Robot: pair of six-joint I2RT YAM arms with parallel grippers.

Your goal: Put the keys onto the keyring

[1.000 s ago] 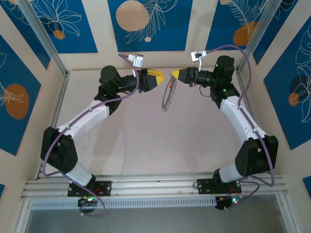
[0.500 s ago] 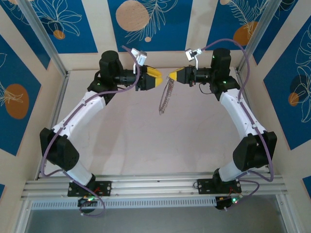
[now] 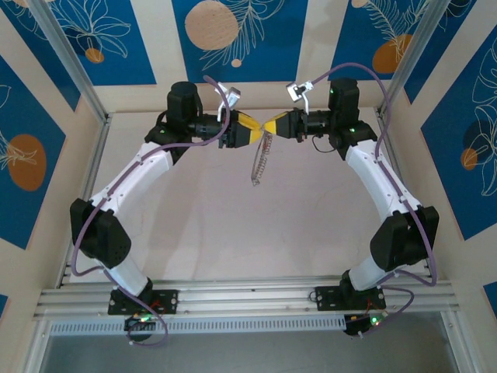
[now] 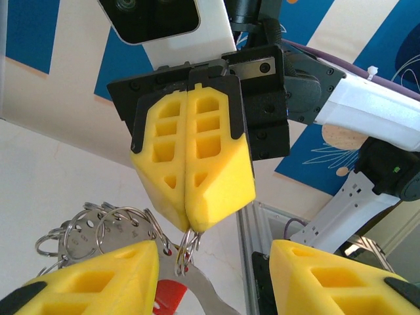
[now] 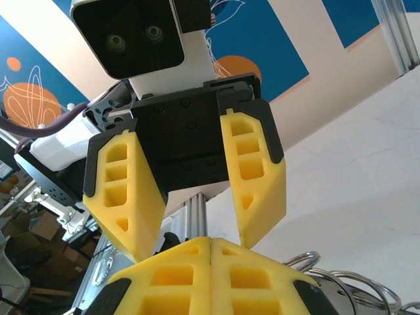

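One red key (image 4: pixel 172 295) beside keyring (image 4: pixel 125 222), left wrist

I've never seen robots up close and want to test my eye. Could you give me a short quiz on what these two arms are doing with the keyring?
1. True or false: the left end effector is open.
2. What does the shut right end effector pinch? A) the keyring B) a cup C) a cloth
3. What colour is the key at the bottom of the left wrist view?
Key: 1 true; 2 A; 3 red.
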